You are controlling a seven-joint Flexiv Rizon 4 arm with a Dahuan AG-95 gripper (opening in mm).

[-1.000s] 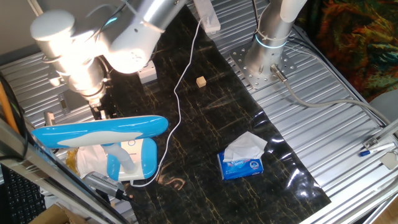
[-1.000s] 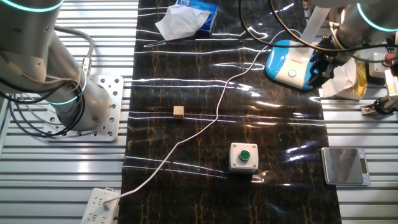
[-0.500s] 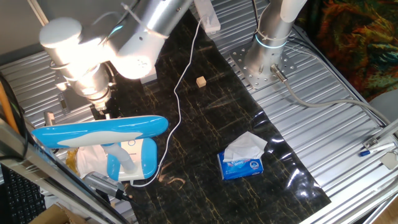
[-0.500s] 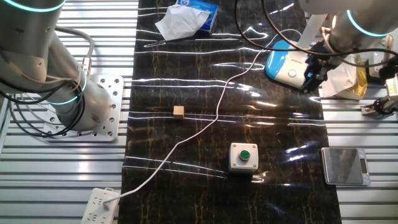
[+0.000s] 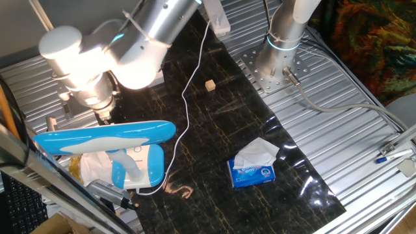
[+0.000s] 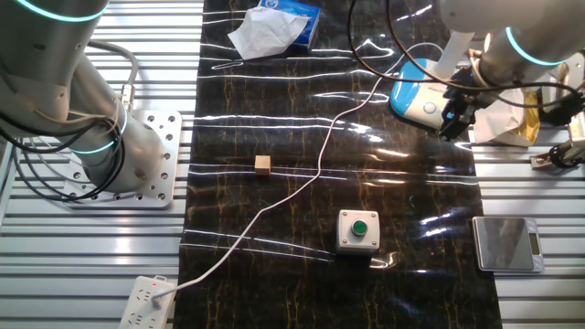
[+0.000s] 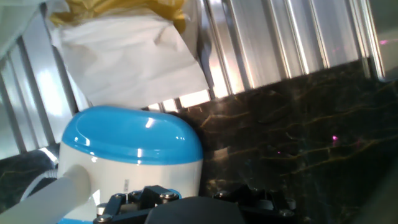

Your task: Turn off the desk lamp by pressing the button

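Observation:
The desk lamp has a long sky-blue and white head point(image 5: 104, 137) folded low over its rounded blue and white base point(image 5: 137, 166). The base also shows in the other fixed view point(image 6: 421, 91) and in the hand view point(image 7: 132, 149). A round mark on the base top point(image 5: 136, 151) looks like its button. My gripper point(image 6: 448, 128) hangs just beside the base, at the edge of the dark mat. It shows behind the lamp head in one fixed view point(image 5: 104, 118). The hand view shows only the gripper's body at the bottom edge, not the fingertips.
The thin white cord point(image 6: 320, 164) runs across the mat to a power strip point(image 6: 146, 302). A green push-button box point(image 6: 357, 230), a wooden cube point(image 6: 263, 164), a blue tissue pack point(image 5: 253, 170), a white and yellow bag point(image 6: 505, 114) and a scale point(image 6: 505, 244) lie around.
My hand has shifted a little along the side of the lamp base, towards the green button box. The lamp has not moved.

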